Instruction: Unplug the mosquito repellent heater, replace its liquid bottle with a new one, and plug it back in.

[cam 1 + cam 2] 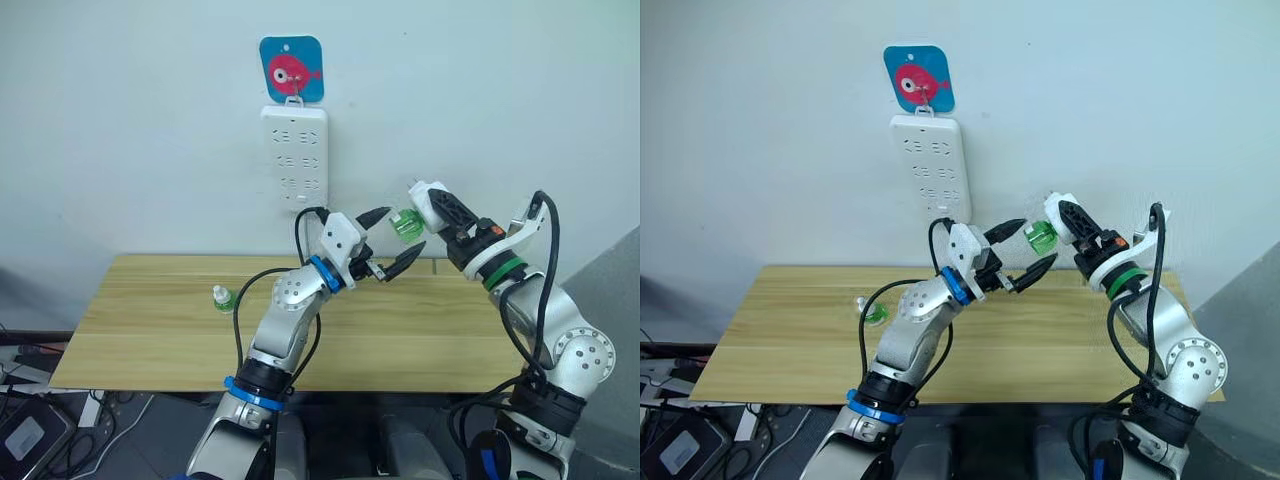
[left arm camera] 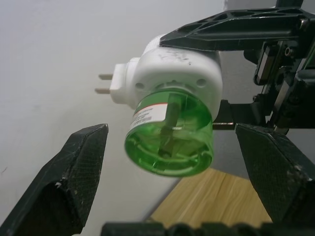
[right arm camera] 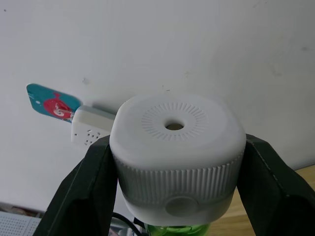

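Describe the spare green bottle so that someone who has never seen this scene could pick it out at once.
Start at the wooden table below the white power strip on the wall. Left of the left gripper, a small green bottle lies alone on the wood. Unlike the bottle in the heater, nothing holds it.

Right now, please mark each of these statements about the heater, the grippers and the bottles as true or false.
1. The heater is plugged into the power strip. False: the right gripper holds it in the air.
2. A green bottle is attached to the heater. True.
3. The left gripper is shut on the bottle. False: it is open around it.
4. Another small bottle is on the table. True.
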Action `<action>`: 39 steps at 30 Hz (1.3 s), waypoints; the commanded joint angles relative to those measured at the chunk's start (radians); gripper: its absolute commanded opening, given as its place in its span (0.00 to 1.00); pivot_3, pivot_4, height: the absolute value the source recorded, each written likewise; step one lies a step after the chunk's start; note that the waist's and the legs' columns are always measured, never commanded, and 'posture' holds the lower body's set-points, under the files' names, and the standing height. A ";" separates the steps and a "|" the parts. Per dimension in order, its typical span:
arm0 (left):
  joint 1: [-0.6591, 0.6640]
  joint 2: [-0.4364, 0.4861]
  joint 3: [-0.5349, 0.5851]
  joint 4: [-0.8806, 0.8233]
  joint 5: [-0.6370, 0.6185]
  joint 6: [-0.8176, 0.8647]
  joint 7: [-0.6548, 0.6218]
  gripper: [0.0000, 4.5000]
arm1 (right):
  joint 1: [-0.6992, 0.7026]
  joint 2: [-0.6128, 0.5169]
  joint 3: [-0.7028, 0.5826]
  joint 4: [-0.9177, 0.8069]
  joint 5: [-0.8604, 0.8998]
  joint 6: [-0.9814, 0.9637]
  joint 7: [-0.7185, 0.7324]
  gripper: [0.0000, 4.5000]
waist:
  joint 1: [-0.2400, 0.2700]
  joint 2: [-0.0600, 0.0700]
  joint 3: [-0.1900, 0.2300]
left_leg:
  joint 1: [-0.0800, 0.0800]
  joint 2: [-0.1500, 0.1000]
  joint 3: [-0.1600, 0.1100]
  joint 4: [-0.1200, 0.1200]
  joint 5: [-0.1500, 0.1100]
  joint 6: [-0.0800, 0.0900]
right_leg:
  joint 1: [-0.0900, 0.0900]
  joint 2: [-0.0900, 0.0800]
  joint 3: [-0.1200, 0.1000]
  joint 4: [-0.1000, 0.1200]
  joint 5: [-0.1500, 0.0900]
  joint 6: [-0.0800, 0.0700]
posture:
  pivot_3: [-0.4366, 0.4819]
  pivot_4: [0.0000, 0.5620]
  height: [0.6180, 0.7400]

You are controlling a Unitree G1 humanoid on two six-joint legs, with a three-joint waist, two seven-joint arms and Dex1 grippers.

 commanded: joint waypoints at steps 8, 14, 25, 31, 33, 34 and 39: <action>-0.044 -0.009 0.007 0.007 -0.018 -0.033 -0.005 0.99 | 0.048 -0.116 0.127 -0.057 0.147 -0.175 -0.030 0.65 | 0.001 0.000 0.000 | -0.001 0.000 0.000 0.000 0.000 0.000 | 0.000 0.000 0.000 0.000 0.000 0.000 | 0.65 0.30 1.00; -0.037 -0.006 0.002 0.001 -0.029 -0.025 -0.023 0.72 | 0.067 -0.166 0.170 -0.058 0.164 -0.240 -0.028 0.65 | 0.001 0.000 0.000 | -0.001 0.000 0.000 0.000 0.000 0.000 | 0.000 0.000 0.000 -0.001 0.000 0.000 | 0.65 0.30 1.00; -0.040 0.004 0.005 -0.010 -0.035 -0.008 -0.030 0.51 | 0.088 -0.229 0.228 -0.067 0.215 -0.284 -0.010 0.73 | 0.001 -0.001 0.000 | -0.001 0.000 0.000 0.000 0.000 0.000 | 0.000 0.000 0.000 -0.001 0.000 0.000 | 0.65 0.31 1.00; -0.057 0.113 -0.015 0.007 -0.066 -0.043 -0.226 0.51 | 0.095 -0.429 0.260 0.012 0.358 -0.148 0.073 0.99 | 0.001 0.000 0.002 | -0.001 0.000 0.000 0.000 0.000 0.000 | -0.001 0.000 0.000 -0.001 0.000 0.000 | 0.65 0.31 1.00; -0.069 0.152 -0.033 0.027 -0.071 -0.073 -0.312 0.51 | 0.093 -0.513 0.268 0.063 0.398 -0.073 0.126 0.99 | 0.002 0.000 0.002 | -0.001 0.000 0.000 0.000 0.000 0.000 | -0.001 0.000 0.001 -0.001 0.000 0.000 | 0.65 0.32 1.00; -0.076 0.162 -0.034 0.037 -0.078 -0.074 -0.338 0.51 | 0.091 -0.545 0.271 0.086 0.403 -0.039 0.152 0.99 | 0.002 0.000 0.002 | -0.001 0.000 0.000 0.000 0.000 0.000 | -0.001 0.000 0.001 -0.001 0.000 0.000 | 0.65 0.32 1.00; -0.112 0.213 -0.058 0.113 -0.059 -0.174 -0.484 0.51 | 0.071 -0.698 0.291 0.229 0.404 0.209 0.387 0.99 | 0.004 -0.001 0.005 | -0.002 0.000 0.001 0.000 0.000 0.000 | -0.001 0.000 0.001 -0.002 0.000 0.000 | 0.67 0.34 1.00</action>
